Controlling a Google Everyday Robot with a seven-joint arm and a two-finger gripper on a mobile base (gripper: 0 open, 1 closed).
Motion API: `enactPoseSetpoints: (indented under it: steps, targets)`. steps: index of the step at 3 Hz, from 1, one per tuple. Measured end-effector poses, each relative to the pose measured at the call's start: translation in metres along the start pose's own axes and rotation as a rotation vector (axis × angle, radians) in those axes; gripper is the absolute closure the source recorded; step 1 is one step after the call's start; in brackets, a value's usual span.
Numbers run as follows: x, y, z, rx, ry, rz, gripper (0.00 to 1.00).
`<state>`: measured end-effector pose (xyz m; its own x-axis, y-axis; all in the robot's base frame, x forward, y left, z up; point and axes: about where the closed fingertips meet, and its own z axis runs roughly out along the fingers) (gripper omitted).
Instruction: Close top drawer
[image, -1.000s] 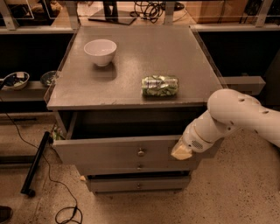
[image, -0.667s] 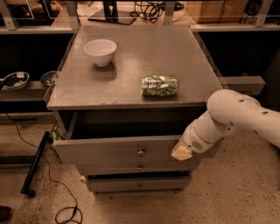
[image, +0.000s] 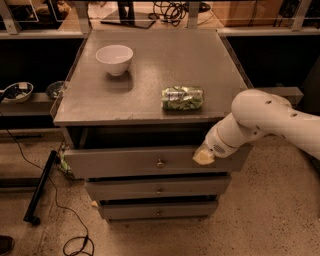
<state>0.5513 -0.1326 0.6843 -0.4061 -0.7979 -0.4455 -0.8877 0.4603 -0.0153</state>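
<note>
The top drawer (image: 125, 162) is the largest grey drawer of the cabinet, with a small round knob (image: 160, 163) at the centre of its front. It stands partly open, and a dark gap shows between its front panel and the cabinet top. My gripper (image: 204, 157), with a yellowish tip, is at the right part of the drawer's front panel, touching it to the right of the knob. The white arm (image: 260, 122) reaches in from the right.
A white bowl (image: 115, 59) and a green snack bag (image: 183, 97) sit on the cabinet top (image: 150, 75). Two smaller drawers (image: 159, 190) (image: 159, 212) lie below. A black bar (image: 40, 187) and cables (image: 60, 210) lie on the floor at left. Shelves (image: 30, 97) stand to the left.
The top drawer has slid back toward the cabinet, so less of its box sticks out. My gripper has moved in with the front panel.
</note>
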Motion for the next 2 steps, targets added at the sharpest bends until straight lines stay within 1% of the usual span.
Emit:
enactPoseSetpoints:
  steps: [1,2]
  targets:
    - [0.006,0.002,0.000,-0.005,0.005,0.009,1.00]
    - [0.023,0.008,-0.001,-0.018,0.020,0.032,1.00]
